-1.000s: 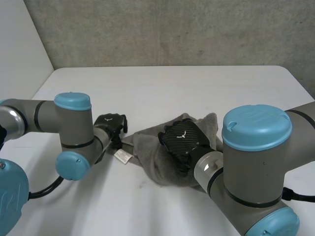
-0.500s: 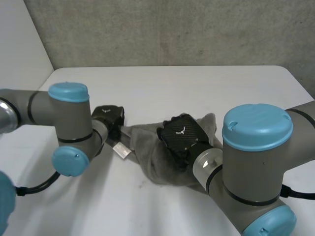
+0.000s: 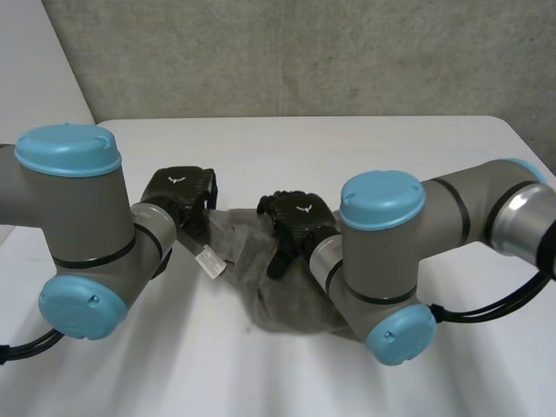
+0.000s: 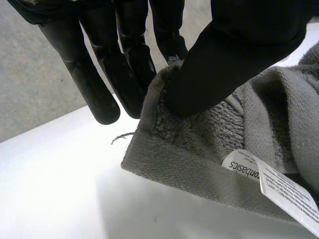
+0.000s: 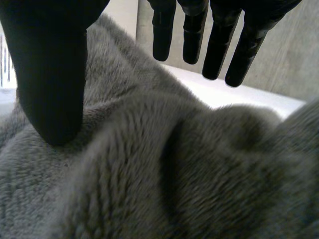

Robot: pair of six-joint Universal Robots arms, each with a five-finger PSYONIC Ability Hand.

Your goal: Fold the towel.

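Two hands on the grey towel [image 3: 291, 287], bunched at mid-bench [image 3: 347, 148] in the head view.

Changes against one second ago:
- Left hand [image 3: 180, 195]: now at about 10 o'clock of the towel, previously 9 o'clock, with the corner carried along.
- Right hand [image 3: 295, 221]: now toward 12 o'clock of the cloth, previously at its middle.
- Far edge, formerly reaching out at 2 o'clock: now drawn in beside the right arm [image 3: 408, 252].
- Both elbows: further toward 9 o'clock.

White label [image 3: 211, 262] at the towel's 9 o'clock. Towel's 4 o'clock portion hidden behind the right arm. Neither grip legible from the head camera.

Left wrist view: left hand [image 4: 234, 45] clamped on a corner of the towel [image 4: 199, 149], thumb pressing the hem against the fingers [image 4: 92, 84]. Label [image 4: 271, 184] just beside, its print partly cut off.

Right wrist view: right hand [image 5: 50, 64] spread, thumb tip resting on the towel [image 5: 174, 174] pile, fingers [image 5: 218, 45] straight and clear of the cloth, nothing held.
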